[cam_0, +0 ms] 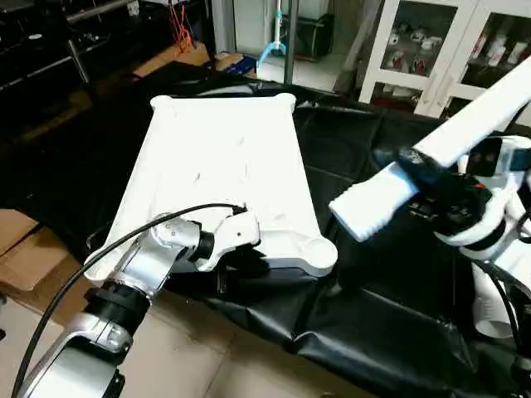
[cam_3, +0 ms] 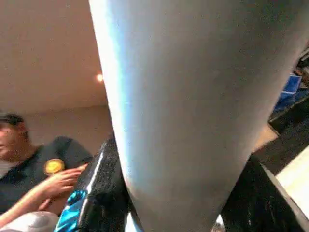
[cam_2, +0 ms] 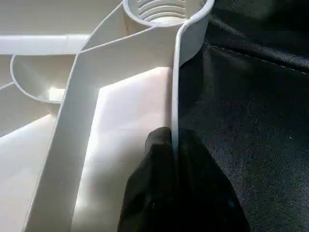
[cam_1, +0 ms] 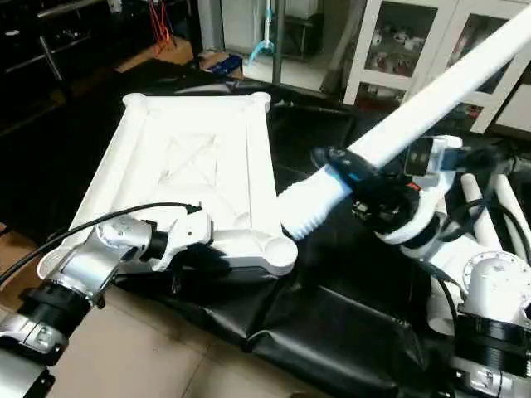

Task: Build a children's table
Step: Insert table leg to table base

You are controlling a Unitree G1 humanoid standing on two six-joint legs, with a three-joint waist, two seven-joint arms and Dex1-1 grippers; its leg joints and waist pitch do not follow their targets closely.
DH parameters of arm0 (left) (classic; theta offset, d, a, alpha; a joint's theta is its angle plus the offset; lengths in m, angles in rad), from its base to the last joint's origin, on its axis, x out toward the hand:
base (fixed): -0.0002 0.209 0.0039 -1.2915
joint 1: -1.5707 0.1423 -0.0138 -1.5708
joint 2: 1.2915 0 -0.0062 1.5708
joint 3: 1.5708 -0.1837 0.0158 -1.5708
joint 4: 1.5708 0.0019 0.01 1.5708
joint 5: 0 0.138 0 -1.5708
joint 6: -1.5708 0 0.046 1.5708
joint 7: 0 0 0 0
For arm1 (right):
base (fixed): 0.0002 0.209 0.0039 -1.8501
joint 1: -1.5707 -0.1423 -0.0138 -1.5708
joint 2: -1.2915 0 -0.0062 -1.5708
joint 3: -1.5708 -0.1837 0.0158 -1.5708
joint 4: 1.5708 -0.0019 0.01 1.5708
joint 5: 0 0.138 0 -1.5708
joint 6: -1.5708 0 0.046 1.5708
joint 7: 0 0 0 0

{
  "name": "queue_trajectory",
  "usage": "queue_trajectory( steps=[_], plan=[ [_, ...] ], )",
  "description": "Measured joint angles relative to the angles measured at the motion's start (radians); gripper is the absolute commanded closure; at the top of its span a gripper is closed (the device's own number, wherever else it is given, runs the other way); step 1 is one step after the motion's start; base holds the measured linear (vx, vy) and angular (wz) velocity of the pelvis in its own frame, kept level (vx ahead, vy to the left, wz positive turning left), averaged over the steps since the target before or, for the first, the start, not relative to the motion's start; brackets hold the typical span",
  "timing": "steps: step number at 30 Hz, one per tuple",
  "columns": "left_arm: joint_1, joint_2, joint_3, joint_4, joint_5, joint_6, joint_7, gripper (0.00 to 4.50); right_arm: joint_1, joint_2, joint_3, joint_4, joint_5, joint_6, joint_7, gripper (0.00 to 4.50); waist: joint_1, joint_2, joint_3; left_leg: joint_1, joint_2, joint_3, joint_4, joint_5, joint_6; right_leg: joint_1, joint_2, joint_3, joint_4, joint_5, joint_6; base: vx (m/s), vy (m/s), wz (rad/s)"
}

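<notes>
The children's table top (cam_1: 207,157) lies upside down on a black cloth, ribbed underside up. My left gripper (cam_2: 173,140) is shut on its near rim, one black finger on each side of the thin wall, close to the near right corner socket (cam_1: 278,249). That threaded socket (cam_2: 166,9) stands just past the fingers. My right gripper (cam_1: 365,178) is shut on a long white leg (cam_1: 448,83) held slanted in the air. The leg's threaded end (cam_1: 311,207) hangs a little above and to the right of that socket. In the right wrist view the leg (cam_3: 193,96) sits between black fingers (cam_3: 104,193).
The black cloth (cam_1: 332,315) covers a raised table under the top. White tubes (cam_1: 489,207) lie on it at the far right. A white glass-door cabinet (cam_1: 415,41) stands behind. Cardboard (cam_0: 25,257) lies to the left. A person (cam_3: 29,164) sits nearby.
</notes>
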Motion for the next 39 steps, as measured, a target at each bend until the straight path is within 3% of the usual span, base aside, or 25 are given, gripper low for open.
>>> queue_trajectory(
  steps=[3,7,14,18,20,26,32,39],
  plan=[
    [0.0,0.0,0.0,0.0,0.0,0.001,0.001,4.49,0.0,-0.002,0.001,-0.001,0.002,0.006,-0.009,2.62,0.0,0.0,0.0,0.0,0.0,0.0,0.0,0.0,0.0,0.0,0.0,0.0,0.0,0.0,0.0,0.0,0.0,0.0],
    [0.001,0.001,0.0,-0.01,0.0,0.014,0.007,4.49,-0.001,-0.001,0.044,-0.035,-0.099,-0.041,-0.066,2.62,0.0,-0.001,0.001,0.0,0.0,0.0,-0.001,0.0,-0.001,0.0,0.0,0.0,0.0,0.0,0.0,0.0,0.0,0.0],
    [0.005,0.001,0.0,-0.02,0.0,0.019,0.009,4.49,-0.003,-0.003,0.091,-0.048,-0.154,-0.067,-0.101,2.62,0.0,-0.002,0.001,0.0,0.0,0.0,-0.002,0.0,-0.001,-0.001,0.0,0.0,-0.001,-0.001,0.001,0.0,0.0,0.0],
    [0.007,0.001,0.001,-0.026,0.001,0.019,0.016,4.49,-0.038,-0.027,0.232,-0.032,-0.444,-0.244,-0.198,2.62,-0.003,-0.006,0.004,0.0,0.0,0.0,-0.003,0.002,-0.004,-0.001,0.0,0.0,0.0,-0.001,0.001,0.0,0.0,0.0],
    [0.007,0.0,0.001,-0.028,0.001,0.02,0.018,4.49,-0.068,0.004,0.237,0.015,-0.496,-0.291,-0.253,2.62,-0.005,-0.007,0.005,0.0,0.0,0.0,-0.003,0.002,-0.004,-0.001,0.0,0.0,0.0,-0.001,0.001,0.0,0.0,0.0],
    [0.008,-0.004,0.002,-0.043,0.001,0.036,0.031,4.49,-0.084,0.033,0.215,0.041,-0.494,-0.299,-0.326,2.62,-0.002,-0.008,0.005,-0.001,-0.001,0.0,-0.006,0.002,-0.003,-0.002,0.0,0.0,-0.001,-0.002,0.002,0.0,0.0,0.0],
    [0.013,-0.003,0.005,-0.048,0.001,0.037,0.039,4.49,-0.072,0.04,0.235,0.036,-0.532,-0.311,-0.315,2.62,-0.003,-0.008,0.005,-0.001,0.0,0.001,-0.006,0.002,-0.003,-0.003,0.0,0.0,-0.001,-0.002,0.002,0.0,0.0,0.0],
    [0.02,-0.001,0.006,-0.059,0.001,0.037,0.04,4.49,-0.017,-0.028,0.412,0.0,-0.725,-0.477,-0.224,2.62,-0.005,-0.007,0.005,-0.001,0.0,0.001,-0.007,0.002,-0.003,-0.003,0.0,0.0,-0.001,-0.002,0.002,0.0,0.0,0.0]
  ],
)
